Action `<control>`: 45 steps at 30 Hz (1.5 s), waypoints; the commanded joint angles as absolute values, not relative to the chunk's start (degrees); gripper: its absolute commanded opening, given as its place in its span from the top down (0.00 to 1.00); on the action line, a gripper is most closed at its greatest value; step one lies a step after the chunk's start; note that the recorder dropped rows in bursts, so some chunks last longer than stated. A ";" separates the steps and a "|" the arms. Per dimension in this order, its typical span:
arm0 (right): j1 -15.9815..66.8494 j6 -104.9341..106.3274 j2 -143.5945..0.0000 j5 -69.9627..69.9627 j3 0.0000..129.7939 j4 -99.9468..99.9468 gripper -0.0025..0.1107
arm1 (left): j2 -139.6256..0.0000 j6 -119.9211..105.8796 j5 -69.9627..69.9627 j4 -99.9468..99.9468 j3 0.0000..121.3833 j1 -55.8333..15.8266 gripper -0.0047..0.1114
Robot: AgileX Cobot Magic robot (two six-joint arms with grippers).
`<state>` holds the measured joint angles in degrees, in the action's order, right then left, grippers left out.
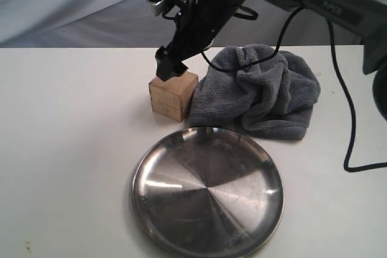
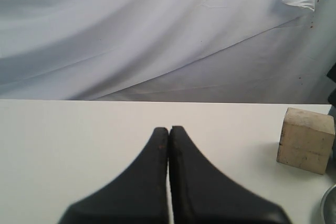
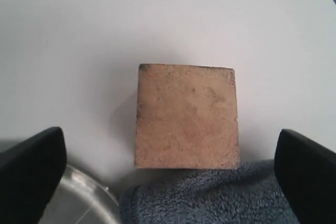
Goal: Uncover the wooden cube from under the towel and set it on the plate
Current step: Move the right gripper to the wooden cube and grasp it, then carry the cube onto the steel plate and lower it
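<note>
Wooden cube (image 3: 186,116) against towel (image 1: 260,92), right gripper (image 3: 169,136) spread wide above it, left gripper (image 2: 168,129) closed, seen only in its wrist view

Black right pincer (image 1: 171,72), arm (image 1: 211,4), cable (image 1: 353,125)

wooden cube (image 1: 174,95) touching rumpled towel (image 1: 260,92), plate (image 1: 208,191) near both

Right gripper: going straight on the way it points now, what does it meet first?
Probably the top face of the light-brown wooden cube, centred under the open right gripper. Its black fingers stand wide of it on both sides; height above it is unclear.
</note>
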<state>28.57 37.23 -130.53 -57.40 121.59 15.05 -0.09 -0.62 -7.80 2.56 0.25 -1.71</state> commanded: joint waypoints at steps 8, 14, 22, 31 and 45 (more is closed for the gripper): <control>28.81 39.38 -135.18 -49.68 122.09 12.80 0.06 | 0.00 -0.64 -7.77 2.52 0.00 -1.60 0.95; 28.95 40.73 -136.94 -48.43 122.09 14.40 0.06 | 0.00 -0.64 -7.77 2.52 0.00 -1.60 0.95; 28.95 41.27 -138.15 -47.40 122.09 18.25 0.06 | 0.00 -0.44 -7.77 2.52 0.00 -1.60 0.95; 28.95 41.37 -140.28 -47.75 122.09 19.24 0.06 | 0.00 -0.59 -7.77 2.52 0.00 -1.60 0.95; 30.05 36.61 -140.66 -51.13 122.09 12.85 0.32 | 0.00 -0.43 -7.77 2.52 0.00 -1.60 0.95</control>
